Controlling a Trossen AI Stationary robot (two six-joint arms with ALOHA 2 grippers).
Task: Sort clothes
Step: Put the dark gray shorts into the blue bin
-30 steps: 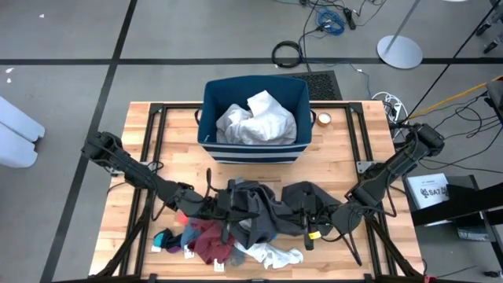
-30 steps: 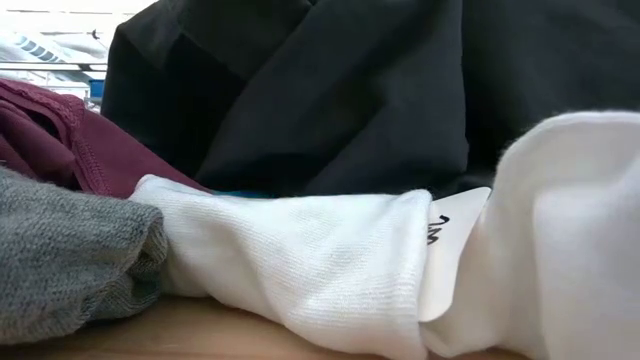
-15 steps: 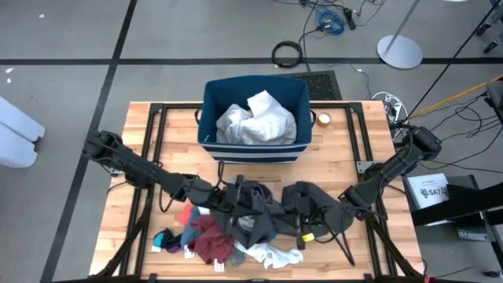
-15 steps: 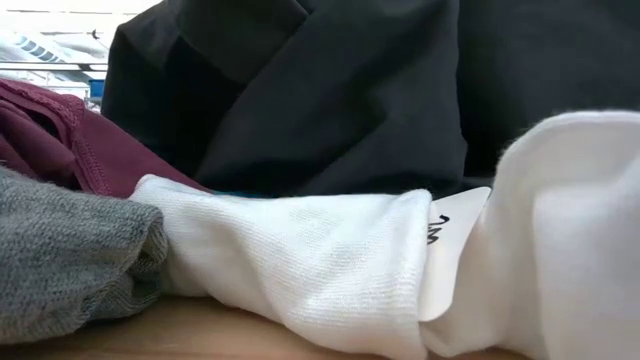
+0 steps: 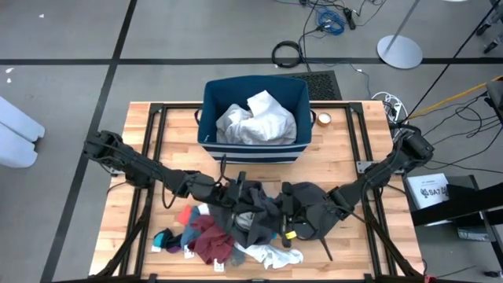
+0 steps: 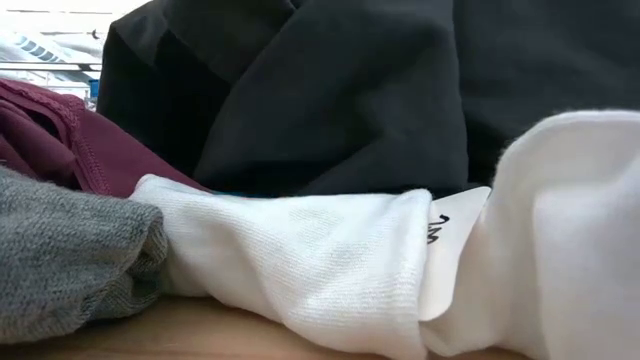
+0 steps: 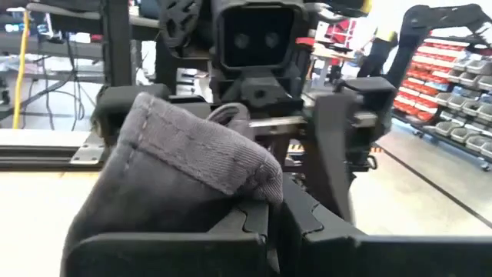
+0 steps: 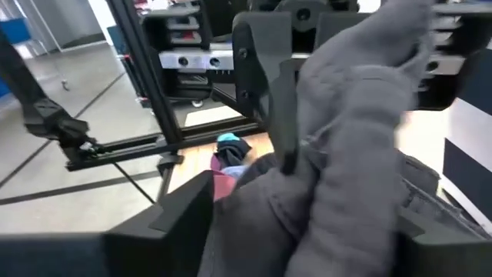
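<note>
A dark grey garment (image 5: 255, 212) lies bunched at the table's middle, on a heap of clothes. The heap holds a maroon piece (image 5: 206, 234), a white sock (image 5: 271, 254) and small blue and red pieces (image 5: 169, 238). My left gripper (image 5: 238, 195) reaches in from the left and is shut on the garment (image 7: 184, 169). My right gripper (image 5: 284, 211) faces it from the right. It stands open (image 8: 307, 215) with grey cloth (image 8: 346, 154) between its fingers; whether they touch it I cannot tell. In the low view the dark garment (image 6: 330, 90) rises behind the white sock (image 6: 300, 260). My left gripper pinches a rolled fold of the dark grey garment (image 7: 231, 181) between its two fingers. The fingers come roughly level from the table's left. The fold bulges up out of the hold, and the rest of the garment lies on the heap.
A navy bin with white stripes (image 5: 251, 149) stands at the far middle with white garments (image 5: 255, 118) inside. A small tape roll (image 5: 323, 119) sits to the right of it. Black frame rails (image 5: 149, 157) run along both sides of the wooden table.
My right gripper has gone toward the table's left, into the grey garment. My left gripper has gone toward the right and a little toward the far edge with its fold. The two now nearly meet, and the garment has bunched up between them.
</note>
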